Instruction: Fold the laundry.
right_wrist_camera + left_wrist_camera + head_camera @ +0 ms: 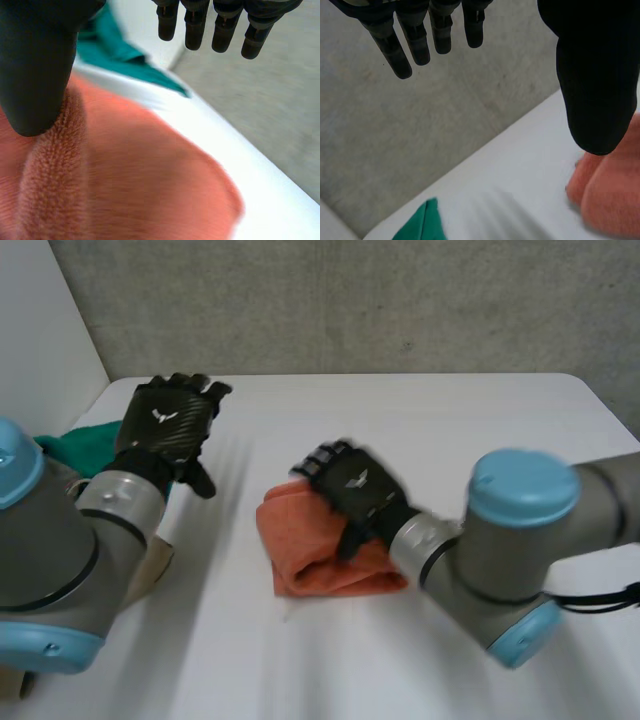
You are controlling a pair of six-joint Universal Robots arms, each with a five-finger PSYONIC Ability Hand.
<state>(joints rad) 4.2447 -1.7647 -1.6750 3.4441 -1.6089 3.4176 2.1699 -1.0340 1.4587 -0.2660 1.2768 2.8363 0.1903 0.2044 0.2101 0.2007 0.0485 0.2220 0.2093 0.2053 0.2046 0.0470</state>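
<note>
Loosely open right hand [352, 490] over orange towel [305, 555]

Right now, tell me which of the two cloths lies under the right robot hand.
The orange towel, folded, directly beneath the right robot hand; the green cloth lies apart at the left edge of the table.

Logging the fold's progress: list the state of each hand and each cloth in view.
left hand: open, held up above the table, holding nothing.
right hand: open, over the orange towel; contact unclear.
orange towel: folded into a thick bundle, lying on the table.
green cloth: bunched up at the table's edge, near the left hand.
</note>
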